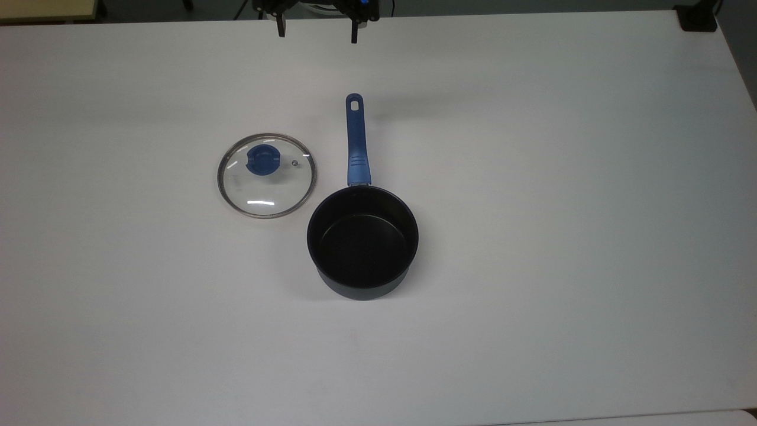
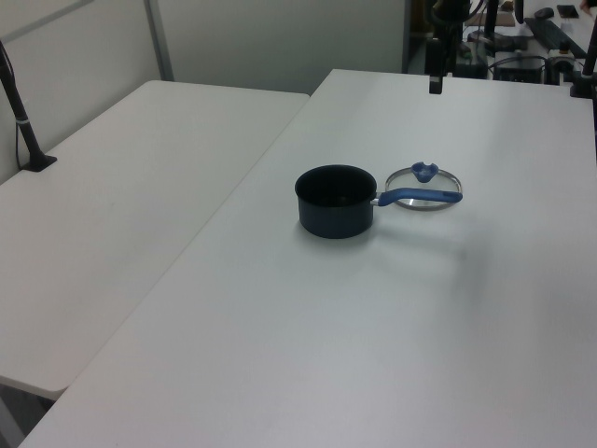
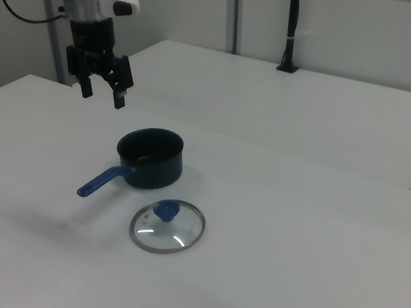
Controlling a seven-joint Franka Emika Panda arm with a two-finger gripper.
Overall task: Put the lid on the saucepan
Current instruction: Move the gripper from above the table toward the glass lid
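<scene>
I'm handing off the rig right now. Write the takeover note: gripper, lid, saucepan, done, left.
Gripper: jaws open, empty, raised above the table, beyond the end of the pan's handle.
Lid: flat on the table, knob up, just beside the saucepan at the top view's left.
Saucepan: upright, uncovered, empty.
Done: nothing yet.
Left: grasp the knob, lift the lid, seat it on the pan.

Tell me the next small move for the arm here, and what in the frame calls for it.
Probably carry the gripper over the lid and lower it onto the blue knob. The gripper hangs open and empty above the table's far edge in the top view, while the lid lies flat on the table beside the uncovered saucepan, apart from it.
</scene>
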